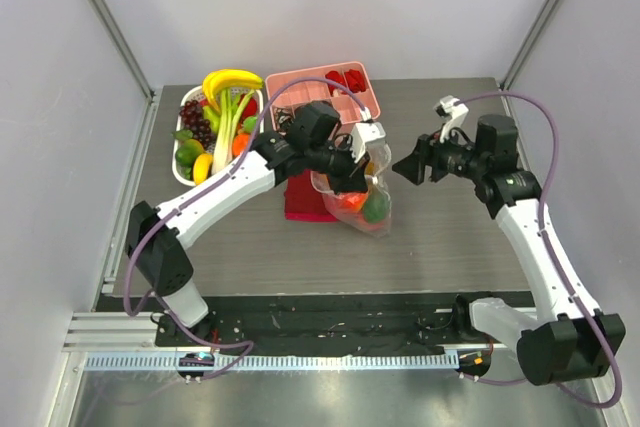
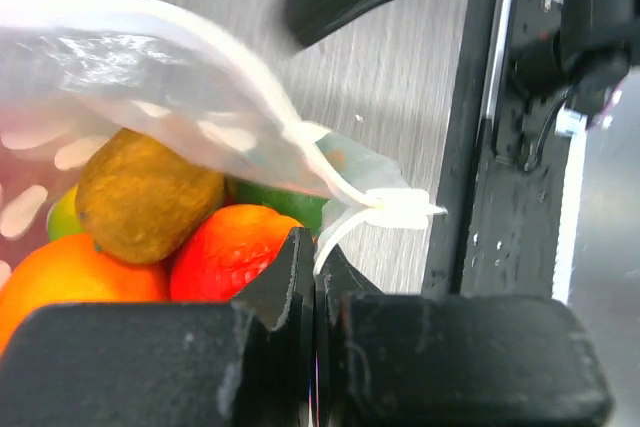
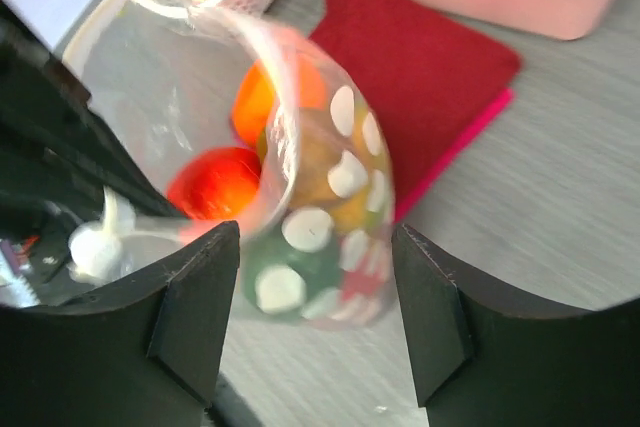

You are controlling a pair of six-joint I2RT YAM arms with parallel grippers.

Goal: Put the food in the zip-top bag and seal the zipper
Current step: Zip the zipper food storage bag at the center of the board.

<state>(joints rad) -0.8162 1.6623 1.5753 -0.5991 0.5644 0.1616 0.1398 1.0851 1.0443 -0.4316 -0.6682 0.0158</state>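
1. My left fingers (image 2: 315,282) are fully closed, pinching the top edge of the transparent white-dotted plastic zip-top bag (image 1: 368,202).
2. The bag hangs in the air above the grey worktop (image 1: 450,247) and the right edge of the dark red folded cloth (image 1: 303,199), with its mouth gaping.
3. Glossy toy fruits (image 2: 232,247), red, orange, green and brown, lie inside the bag.
4. My right fingers (image 1: 405,165) are spread wide and hold nothing. They hover right of the cloth, near the bag but apart from it.
5. A pink divided tray (image 1: 300,75) stands behind the cloth.
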